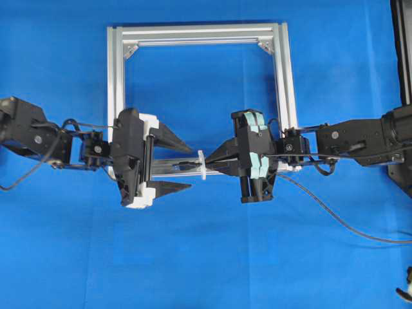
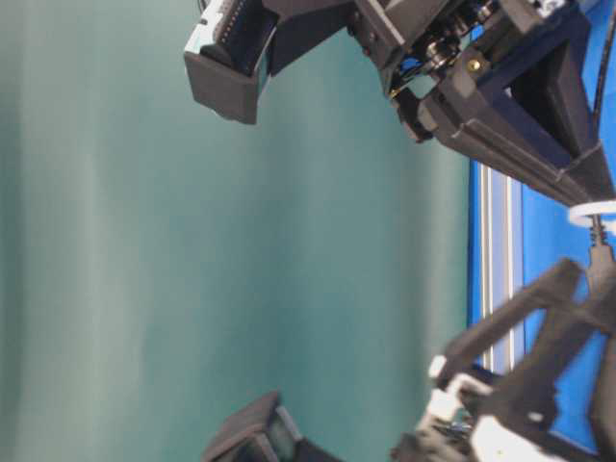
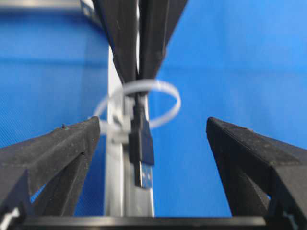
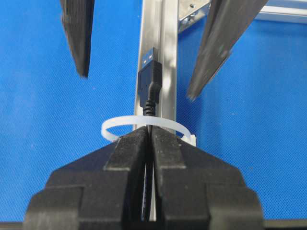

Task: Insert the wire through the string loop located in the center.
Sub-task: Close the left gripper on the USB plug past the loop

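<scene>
Wire [image 4: 147, 88], light and limp behind its stiff plug, poking through the string loop [image 4: 144, 123] just beyond the clamped right gripper [image 4: 149, 139], best taken at the plug between the spread left gripper [image 3: 152, 132].

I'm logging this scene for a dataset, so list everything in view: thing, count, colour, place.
wire: one, black with a metal-tipped plug, plug end through the loop, over the frame's front bar, rest trailing off to the right
string loop: one, white, standing on the front bar at its middle
frame: one, silver, square, centre of the table
table cover: one, blue, under everything
backdrop: one, green, seen in the table-level view
left gripper: one, black and white, open, fingertips either side of the plug, not touching it
right gripper: one, black with pale green pads, shut on the wire just behind the loop
</scene>
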Controlling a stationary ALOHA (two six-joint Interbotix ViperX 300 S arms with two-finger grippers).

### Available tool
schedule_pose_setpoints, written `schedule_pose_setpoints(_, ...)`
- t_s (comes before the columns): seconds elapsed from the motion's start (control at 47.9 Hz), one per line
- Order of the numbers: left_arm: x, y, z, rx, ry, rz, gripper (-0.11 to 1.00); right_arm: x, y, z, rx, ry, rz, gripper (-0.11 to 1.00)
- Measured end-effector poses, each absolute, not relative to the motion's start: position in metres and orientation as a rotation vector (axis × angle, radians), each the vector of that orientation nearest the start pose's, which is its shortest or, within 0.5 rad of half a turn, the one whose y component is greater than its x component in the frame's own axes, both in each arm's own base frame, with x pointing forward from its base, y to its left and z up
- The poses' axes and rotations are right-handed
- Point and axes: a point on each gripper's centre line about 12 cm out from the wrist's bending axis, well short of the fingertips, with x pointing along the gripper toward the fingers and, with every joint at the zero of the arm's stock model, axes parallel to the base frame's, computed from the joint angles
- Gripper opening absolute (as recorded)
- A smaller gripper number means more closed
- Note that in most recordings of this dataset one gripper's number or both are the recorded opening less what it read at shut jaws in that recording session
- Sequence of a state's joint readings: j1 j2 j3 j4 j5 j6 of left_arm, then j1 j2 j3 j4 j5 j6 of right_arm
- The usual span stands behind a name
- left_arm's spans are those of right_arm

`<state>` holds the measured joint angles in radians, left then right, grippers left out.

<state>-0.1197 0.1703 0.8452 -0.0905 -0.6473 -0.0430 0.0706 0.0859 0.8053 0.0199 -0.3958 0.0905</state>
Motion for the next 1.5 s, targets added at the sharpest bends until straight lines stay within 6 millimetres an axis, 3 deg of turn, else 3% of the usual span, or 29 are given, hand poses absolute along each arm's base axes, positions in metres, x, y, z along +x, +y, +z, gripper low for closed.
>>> schedule_pose_setpoints(1.502, 0.3778, -0.0407, 0.1124, -0.08, 0.377, -0.047, 0.86, 0.3767, 0.0258, 0.1311, 0.086, 0.5, 0.035, -0.02)
